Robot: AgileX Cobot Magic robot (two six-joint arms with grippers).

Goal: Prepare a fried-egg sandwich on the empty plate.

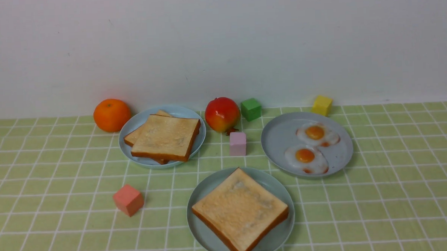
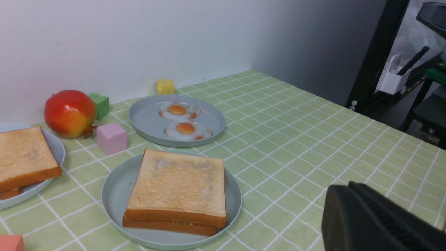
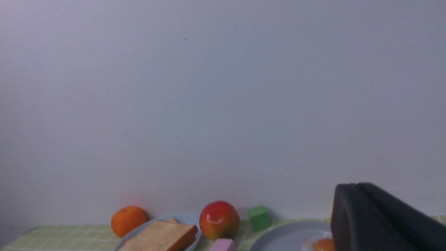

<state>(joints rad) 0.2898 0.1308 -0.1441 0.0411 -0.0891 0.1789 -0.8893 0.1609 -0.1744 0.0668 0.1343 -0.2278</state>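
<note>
Since two bread slices (image 2: 176, 188) already sit stacked on your near plate (image 1: 201, 232) mid-bench, what lies between them is hidden; two eggs (image 1: 311, 146) remain on the grey plate. Both end effectors are shut.

The mint-aqua plate (image 1: 207, 186) (image 2: 116, 188) is sitting flat, ahead of the left pincer (image 2: 376, 223) and well apart from it. Two square toast slices are lying stacked on this plate: the top slice (image 1: 240, 209) (image 2: 179, 183) is facing up, pale golden with a darker crust, and the lower slice (image 2: 167, 226) is showing only its edge beneath. Whether anything is lying between the slices cannot be told. Two fried eggs (image 1: 306, 157) (image 2: 186, 129), white with orange yolks, are lying flat farther from the left pincer, beyond the plate, not touching the bread
</note>
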